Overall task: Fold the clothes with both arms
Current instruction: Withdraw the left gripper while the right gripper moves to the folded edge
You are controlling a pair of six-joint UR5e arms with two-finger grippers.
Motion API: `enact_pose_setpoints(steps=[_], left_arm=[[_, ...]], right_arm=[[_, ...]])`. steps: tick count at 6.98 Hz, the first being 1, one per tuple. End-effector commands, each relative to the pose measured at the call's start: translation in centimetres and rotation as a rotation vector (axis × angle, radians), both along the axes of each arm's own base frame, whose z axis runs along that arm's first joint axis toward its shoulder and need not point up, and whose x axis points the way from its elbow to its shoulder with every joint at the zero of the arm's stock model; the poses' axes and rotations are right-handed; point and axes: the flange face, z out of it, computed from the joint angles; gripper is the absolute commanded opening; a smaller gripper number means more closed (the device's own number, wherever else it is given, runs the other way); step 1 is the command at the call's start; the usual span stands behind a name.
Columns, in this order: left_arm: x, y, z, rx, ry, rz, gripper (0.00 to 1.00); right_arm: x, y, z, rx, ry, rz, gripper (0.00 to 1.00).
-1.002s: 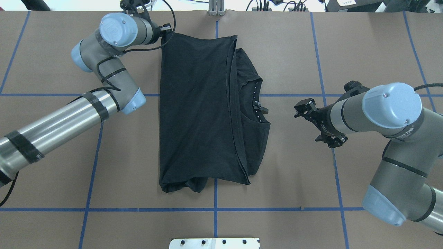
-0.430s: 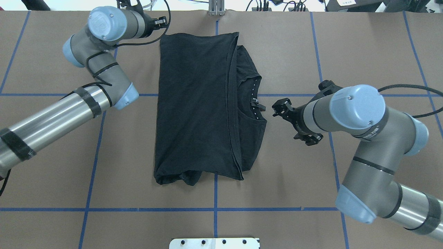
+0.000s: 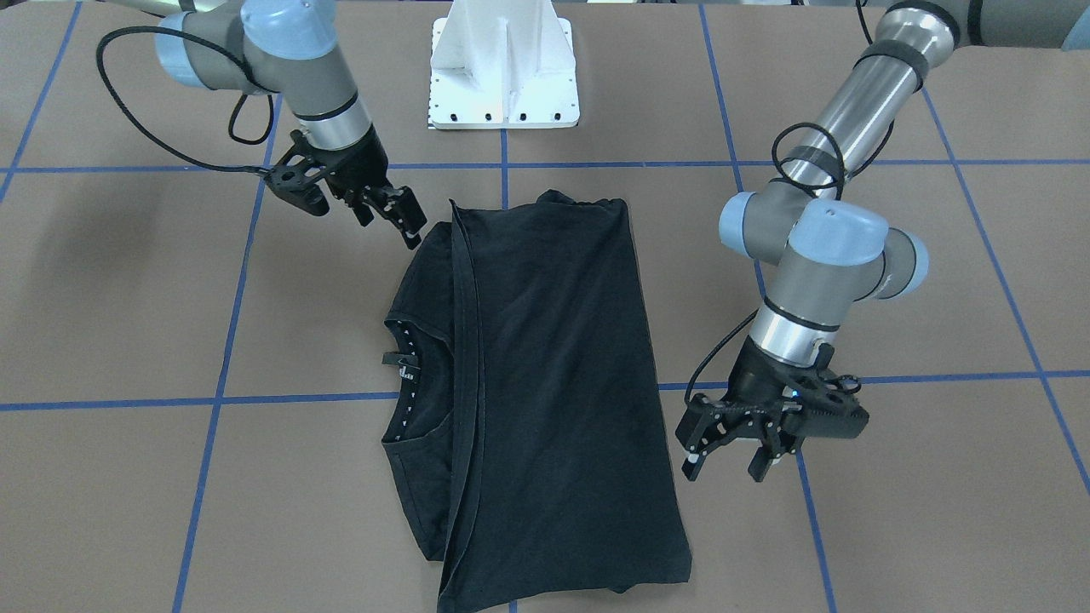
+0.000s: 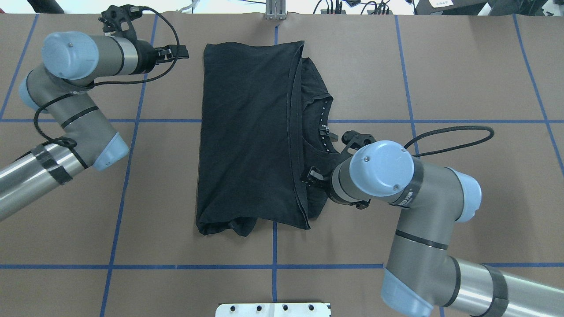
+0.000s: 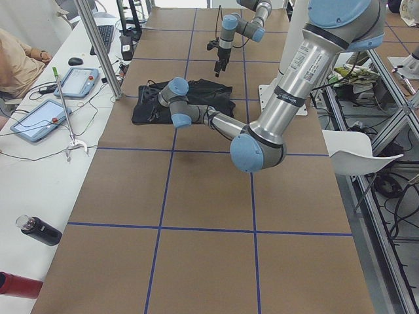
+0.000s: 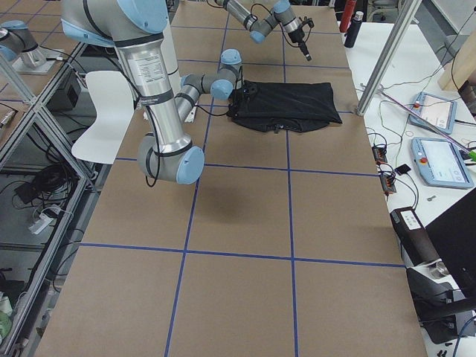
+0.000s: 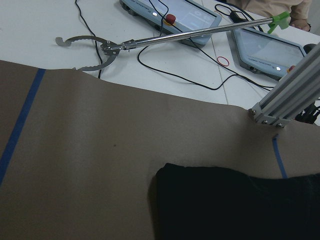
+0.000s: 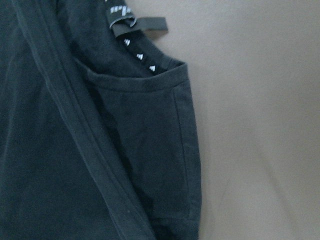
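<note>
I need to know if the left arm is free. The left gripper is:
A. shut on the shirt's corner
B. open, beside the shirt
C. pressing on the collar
B: the left gripper hangs beside the shirt with its fingers spread and no cloth between them.

No legible text in view

T-shirt (image 4: pixel 246 132) — matt black cloth, softly creased; table cover (image 4: pixel 462 66) — matt brown paper, crossed by smooth blue tape (image 4: pixel 352 266).
</note>
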Motion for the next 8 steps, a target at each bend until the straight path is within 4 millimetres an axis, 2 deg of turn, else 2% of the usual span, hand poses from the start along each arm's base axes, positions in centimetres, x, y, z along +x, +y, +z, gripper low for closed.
enact_pose_setpoints(steps=[1, 2, 5, 7, 8], left_arm=[[-2.6, 3.0, 0.8, -0.01, -0.008, 0.001, 1.0], [-2.8, 3.0, 0.6, -0.016, -0.013, 0.0, 1.0], [-2.9, 3.1, 1.1, -0.023, -0.017, -0.001, 1.0], [-2.9, 3.2, 1.7, -0.03, -0.021, 0.0, 1.0], [-2.9, 3.2, 1.8, -0.031, -0.022, 0.0, 1.0]], right_arm=[[-4.5, 1.3, -0.4, 0.156, 0.092, -0.21, 0.86], [-5.1, 1.4, -0.9, 0.209, 0.096, -0.26, 0.65], [-6.1, 1.2, -0.3, 0.347, 0.135, -0.392, 0.62], [-7.3, 2.6, -0.1, 0.374, 0.154, -0.407, 0.51], [-7.4, 2.6, -0.2, 0.377, 0.155, -0.405, 0.15]])
